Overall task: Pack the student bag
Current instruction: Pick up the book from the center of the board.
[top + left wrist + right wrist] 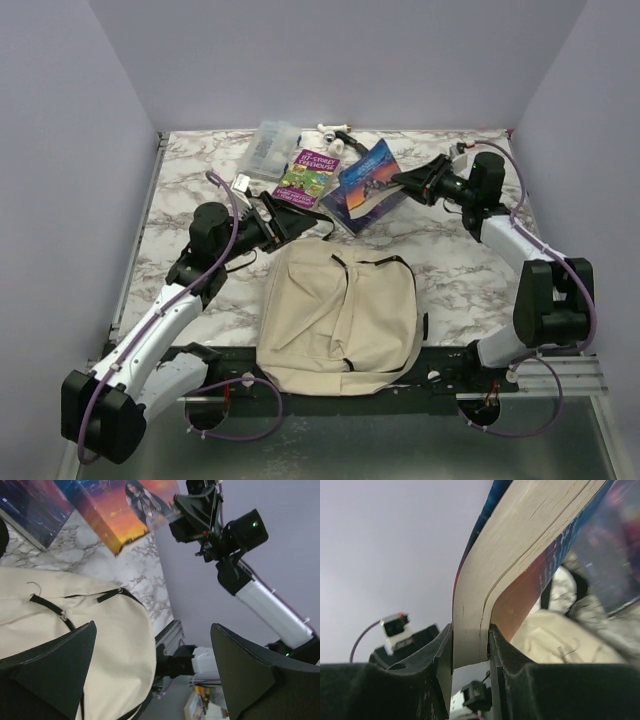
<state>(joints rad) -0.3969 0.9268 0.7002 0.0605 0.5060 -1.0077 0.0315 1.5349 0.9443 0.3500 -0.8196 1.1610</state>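
Currently, a blue paperback book (365, 182) is being gripped by its page edge in the right claw (402, 183), tilted over the marbled worktop (450, 250). The wide-open, empty left claw (290, 222) is being held beside the beige fabric student bag (340, 315), which lies flat between the arms; the left claw probably needs to take hold of the blue book next.

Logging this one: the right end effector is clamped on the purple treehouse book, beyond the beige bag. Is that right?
Wrong book. The right end effector is clamped on the blue-covered book, beyond the beige bag; the purple treehouse book lies flat beside it. The top external view shows this, and the right wrist view shows the page edge in the grip.
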